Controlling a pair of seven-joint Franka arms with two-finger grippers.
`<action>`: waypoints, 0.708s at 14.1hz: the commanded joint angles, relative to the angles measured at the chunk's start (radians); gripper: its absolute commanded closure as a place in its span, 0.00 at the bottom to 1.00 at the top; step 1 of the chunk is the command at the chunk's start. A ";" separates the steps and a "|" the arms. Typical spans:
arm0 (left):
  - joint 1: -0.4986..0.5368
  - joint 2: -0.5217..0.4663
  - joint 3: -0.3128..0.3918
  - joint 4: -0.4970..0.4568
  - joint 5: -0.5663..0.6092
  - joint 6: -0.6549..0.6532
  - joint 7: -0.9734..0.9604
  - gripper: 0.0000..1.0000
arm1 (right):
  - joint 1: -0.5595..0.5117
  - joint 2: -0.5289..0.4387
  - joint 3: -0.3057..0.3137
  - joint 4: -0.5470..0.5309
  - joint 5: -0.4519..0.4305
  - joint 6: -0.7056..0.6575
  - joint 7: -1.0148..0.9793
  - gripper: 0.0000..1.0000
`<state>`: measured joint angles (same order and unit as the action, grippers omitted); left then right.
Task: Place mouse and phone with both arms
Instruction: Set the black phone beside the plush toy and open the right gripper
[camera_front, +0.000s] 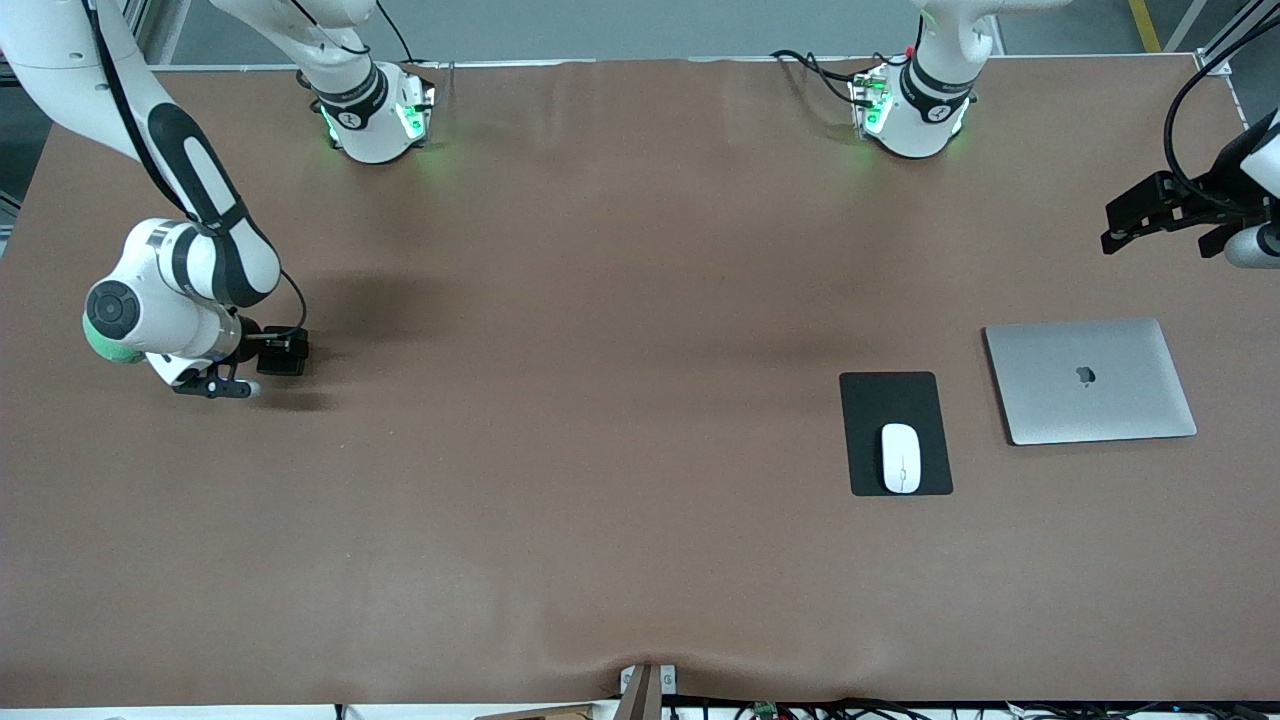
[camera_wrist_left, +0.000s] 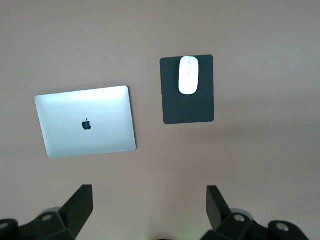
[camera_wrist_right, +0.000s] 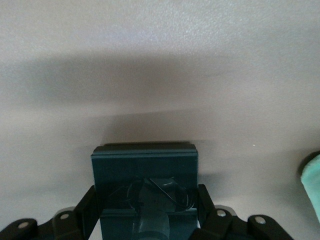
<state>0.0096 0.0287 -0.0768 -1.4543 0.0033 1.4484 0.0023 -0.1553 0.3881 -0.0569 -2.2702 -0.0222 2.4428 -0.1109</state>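
Right gripper (camera_front: 262, 368), at the table's (camera_front: 600, 560) 9 o'clock edge in the front view, pinched the phone (camera_front: 283, 352) between its fingers, low over the table, likely mid-carry. Mouse (camera_front: 901, 458) sat on the pad (camera_front: 868, 400), looking already placed, with the laptop (camera_front: 1090, 380) at the pad's 3 o'clock. Left gripper (camera_front: 1130, 220) waited at 3 o'clock, fingers (camera_wrist_left: 80, 202) spread, holding nothing.

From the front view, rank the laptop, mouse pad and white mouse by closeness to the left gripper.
1. The closed silver laptop, at the left arm's end of the table, lies closest to the open left gripper.
2. The flat black mouse pad lies beside the laptop, toward the right arm's end.
3. The small white oval mouse sits on the pad's camera-side part.
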 joint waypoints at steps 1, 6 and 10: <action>0.006 -0.021 -0.006 -0.029 -0.009 0.001 0.018 0.00 | -0.021 -0.005 0.020 -0.008 -0.018 0.004 0.003 0.22; -0.002 -0.058 -0.011 -0.067 -0.019 0.003 0.002 0.00 | -0.018 -0.005 0.025 0.053 -0.018 -0.025 0.000 0.00; -0.002 -0.023 -0.024 -0.058 0.018 0.004 -0.004 0.00 | -0.017 -0.006 0.066 0.249 -0.018 -0.284 0.004 0.00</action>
<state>0.0031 0.0039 -0.0947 -1.4972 0.0047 1.4487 0.0020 -0.1550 0.3873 -0.0221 -2.1262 -0.0222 2.2861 -0.1109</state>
